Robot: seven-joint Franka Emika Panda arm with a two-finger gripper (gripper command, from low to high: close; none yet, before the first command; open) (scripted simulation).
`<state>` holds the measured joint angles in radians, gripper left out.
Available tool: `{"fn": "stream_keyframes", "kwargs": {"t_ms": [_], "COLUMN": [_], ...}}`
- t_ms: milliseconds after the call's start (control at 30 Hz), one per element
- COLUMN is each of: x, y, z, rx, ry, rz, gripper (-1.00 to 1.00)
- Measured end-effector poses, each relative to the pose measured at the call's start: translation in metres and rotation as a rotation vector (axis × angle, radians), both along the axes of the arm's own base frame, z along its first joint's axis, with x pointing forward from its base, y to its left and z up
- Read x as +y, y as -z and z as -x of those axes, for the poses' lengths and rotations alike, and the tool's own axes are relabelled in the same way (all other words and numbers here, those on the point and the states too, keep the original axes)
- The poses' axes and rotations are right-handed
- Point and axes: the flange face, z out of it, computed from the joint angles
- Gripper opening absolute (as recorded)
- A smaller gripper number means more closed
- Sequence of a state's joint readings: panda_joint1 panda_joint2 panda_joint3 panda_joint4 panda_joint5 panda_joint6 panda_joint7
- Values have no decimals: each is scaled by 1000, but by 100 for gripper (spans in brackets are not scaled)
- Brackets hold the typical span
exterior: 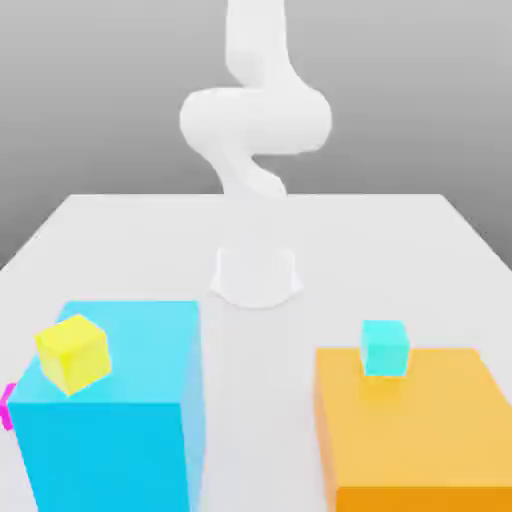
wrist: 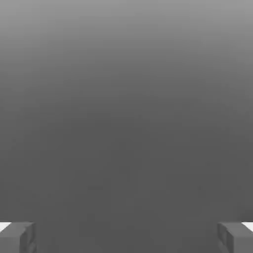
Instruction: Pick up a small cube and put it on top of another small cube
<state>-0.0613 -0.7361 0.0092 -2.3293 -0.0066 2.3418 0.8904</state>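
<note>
Item: small magenta cube [exterior: 6, 405], peeking out at the blue block's [exterior: 120, 400] edge on the exterior view's left, lying ungrasped. Tool [wrist: 126, 237]: fingers standing wide apart, gripping nothing. Pickup and stacking both remaining.

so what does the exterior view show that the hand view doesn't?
Exterior: the table, the arm, a yellow cube on the blue block, a cyan cube on the orange block, and a sliver of the magenta cube beside the blue block. Hand: the gripper, fingers wide apart, against plain grey. Shared: just the grey background.
</note>
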Motion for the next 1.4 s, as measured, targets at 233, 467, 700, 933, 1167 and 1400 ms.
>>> {"fn": "stream_keyframes", "kwargs": {"t_ms": [233, 467, 700, 933, 1167, 1400], "x": [-91, -179, -218, -189, -188, -187], "y": [139, 282, 420, 492, 543, 549], "z": [-43, -18, 66, 137, 140, 140], "rx": [158, 281, 404, 510, 513, 510], "ry": [446, 915, 1396, 1604, 1608, 1608], "rz": [-195, -388, -585, -666, -667, -667], "gripper": [0, 0, 0, 0, 0, -100]}}
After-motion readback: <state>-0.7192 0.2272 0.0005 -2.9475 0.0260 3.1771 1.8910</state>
